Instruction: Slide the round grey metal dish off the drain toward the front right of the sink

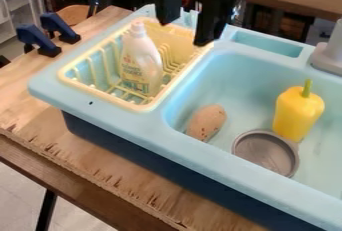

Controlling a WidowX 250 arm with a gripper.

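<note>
The black gripper (182, 32) hangs at the top of the view, open, over the back part of the yellow drying rack (77, 81). Nothing is between its fingers. Nearest to it, a white bottle (140, 60) stands in the rack, a little to the left and below in the view. In the light blue sink basin (247, 67) lie a brown speckled oval object (206, 123), a yellow bell pepper (296, 113) with a green stem, and a round grey metal dish (266, 152) close to the pepper.
A grey faucet base (328, 57) stands at the back rim of the sink. Two dark blue clamps (38, 40) (60, 27) grip the wooden table (133, 175) at the upper left. A shallow recess (267, 43) is set in the sink's back rim.
</note>
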